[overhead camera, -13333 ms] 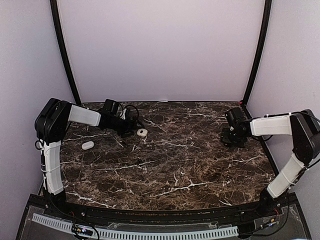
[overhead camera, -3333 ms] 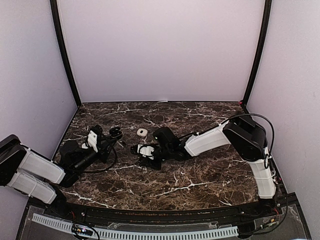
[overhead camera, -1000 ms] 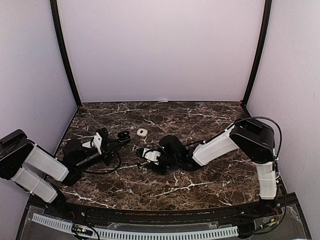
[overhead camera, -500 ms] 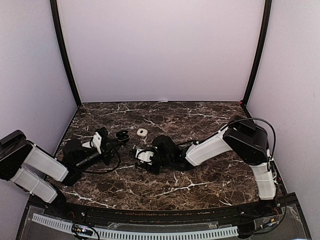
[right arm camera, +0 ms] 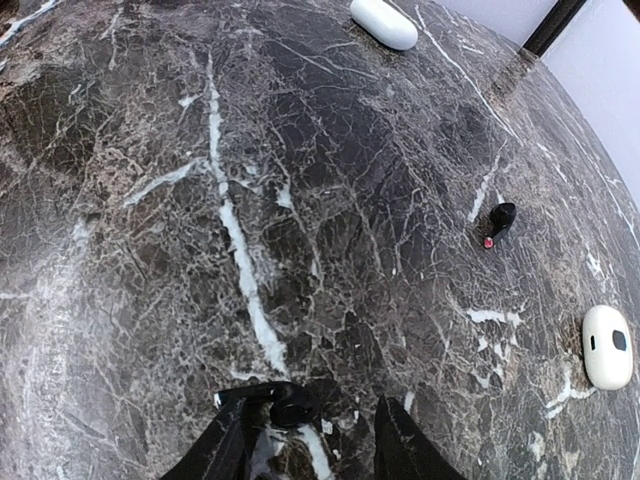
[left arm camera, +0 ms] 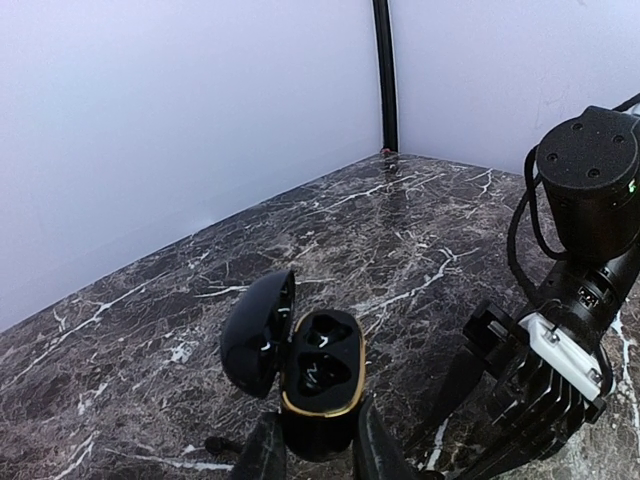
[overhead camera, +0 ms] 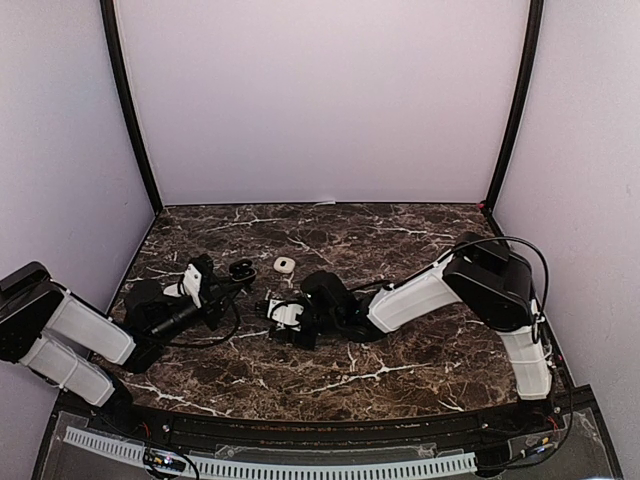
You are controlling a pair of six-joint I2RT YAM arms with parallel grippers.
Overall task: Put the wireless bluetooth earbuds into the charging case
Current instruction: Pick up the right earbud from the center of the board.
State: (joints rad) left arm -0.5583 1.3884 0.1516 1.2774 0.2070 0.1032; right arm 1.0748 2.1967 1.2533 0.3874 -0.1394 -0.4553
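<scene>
The black charging case (left arm camera: 320, 375), gold-rimmed and with its lid swung open to the left, stands upright between the fingers of my left gripper (left arm camera: 315, 440), which is shut on its lower body. Both sockets look empty. In the top view the case (overhead camera: 241, 268) sits at the left of the table. My right gripper (right arm camera: 315, 420) hovers low over the marble just right of it, jaws apart. A small black earbud (right arm camera: 290, 408) lies against its left finger (right arm camera: 225, 440), apart from the right one. Another black earbud with a red tip (right arm camera: 497, 222) lies farther ahead on the marble.
A white oval piece (right arm camera: 606, 346) lies to the right of the right gripper and shows behind it in the top view (overhead camera: 284, 264). A second white oval (right arm camera: 383, 22) lies far ahead. The right arm (overhead camera: 420, 285) stretches across the table's middle. Walls close in the table's left, back and right.
The right gripper has shifted a little to the left toward the case and its jaws have narrowed. The left gripper and the case have risen.
</scene>
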